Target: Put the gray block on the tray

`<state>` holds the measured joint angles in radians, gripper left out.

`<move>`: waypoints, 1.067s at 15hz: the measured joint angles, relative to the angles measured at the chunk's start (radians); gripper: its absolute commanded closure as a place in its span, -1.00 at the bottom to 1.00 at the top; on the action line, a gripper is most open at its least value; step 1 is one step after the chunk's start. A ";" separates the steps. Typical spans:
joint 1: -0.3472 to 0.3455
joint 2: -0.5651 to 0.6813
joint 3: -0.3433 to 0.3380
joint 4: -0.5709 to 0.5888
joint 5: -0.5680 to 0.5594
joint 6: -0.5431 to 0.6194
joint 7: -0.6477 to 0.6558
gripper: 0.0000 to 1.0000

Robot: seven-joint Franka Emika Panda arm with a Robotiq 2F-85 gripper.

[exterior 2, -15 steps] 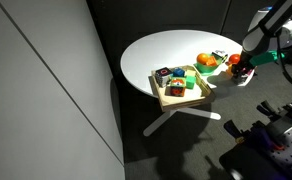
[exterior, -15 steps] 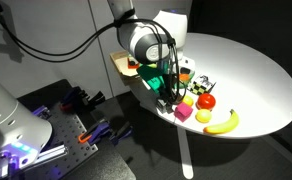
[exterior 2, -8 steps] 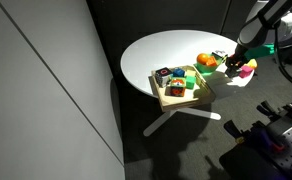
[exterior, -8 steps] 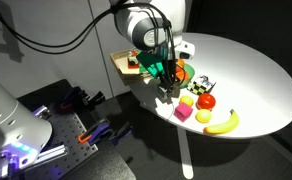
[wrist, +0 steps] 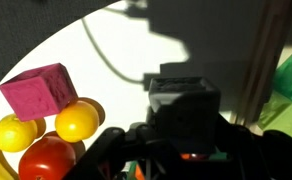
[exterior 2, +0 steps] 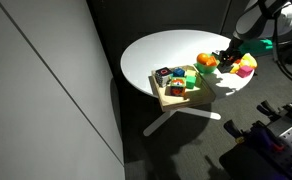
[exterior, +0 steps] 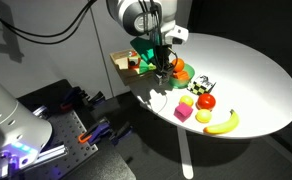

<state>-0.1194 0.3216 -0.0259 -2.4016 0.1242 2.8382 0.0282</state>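
Observation:
My gripper [wrist: 184, 140] is shut on the gray block [wrist: 184, 98], a small dark gray cube held between the fingers above the white table [wrist: 116, 40]. In both exterior views the gripper [exterior: 164, 68] [exterior 2: 230, 63] hangs in the air over the table's edge, between the fruit pile and the light-wood tray [exterior: 124, 62] [exterior 2: 184, 97]. The tray holds several small colored blocks. The gray block is small but visible in the exterior views.
A pink cube [wrist: 41, 90] [exterior: 183, 114], yellow fruits [wrist: 76, 120], a red tomato [exterior: 205, 100] and a banana [exterior: 222, 123] lie near the table edge. A green object [wrist: 291, 85] is beside the gripper. An orange [exterior 2: 206, 61] lies near the tray.
My gripper has risen off the table with the gray block and moved away from the fruit and the pink cube, toward the tray.

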 measured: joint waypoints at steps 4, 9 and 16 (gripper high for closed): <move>0.000 -0.053 0.012 -0.029 0.024 -0.001 0.000 -0.05; 0.000 -0.083 0.012 -0.049 0.026 -0.002 0.000 -0.05; 0.000 -0.084 0.012 -0.051 0.026 -0.002 0.000 0.45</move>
<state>-0.1194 0.2381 -0.0144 -2.4526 0.1499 2.8363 0.0285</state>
